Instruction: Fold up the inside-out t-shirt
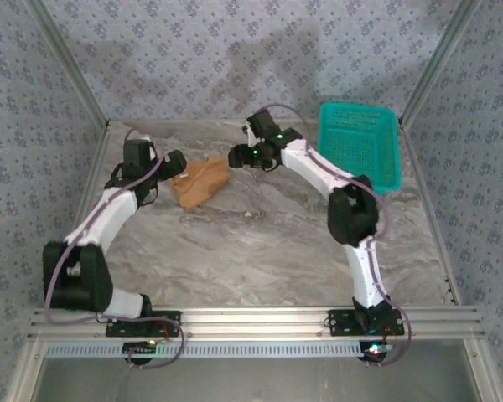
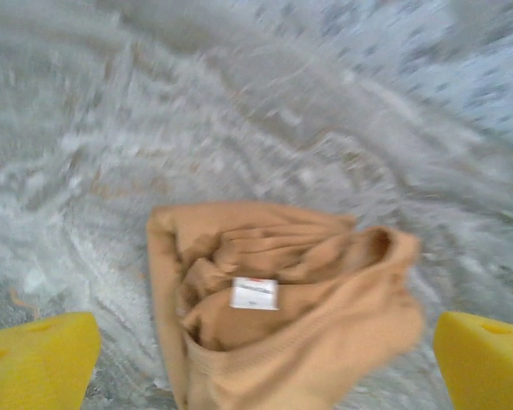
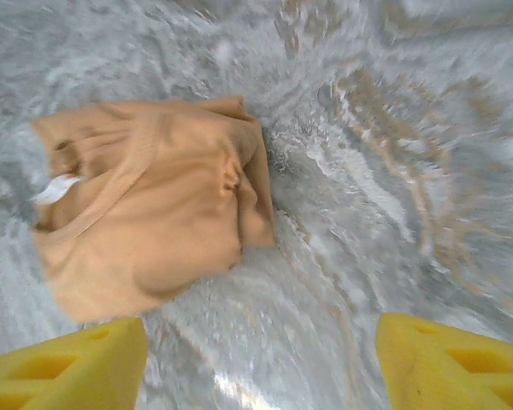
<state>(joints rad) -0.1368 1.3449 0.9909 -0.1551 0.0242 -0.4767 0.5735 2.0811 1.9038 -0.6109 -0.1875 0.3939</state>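
Overhead, a crumpled tan t-shirt [image 1: 199, 182] lies bunched toward the far left of a grey marbled table [image 1: 260, 251], its white label [image 2: 254, 293] facing up. Flanking it, the left gripper [image 1: 176, 164] and the right gripper [image 1: 236, 157] are both spread wide, pinching nothing. A teal basket [image 1: 359, 144] sits far right.

- Top view: soft even light, moving arms blurred; faint shadows on the back wall [image 1: 260, 50].
- Both my wrist views: motion-blurred, table [image 2: 342, 111] and t-shirt [image 2: 282, 325] smeared.
- Slight table glare at my right wrist view's bottom.
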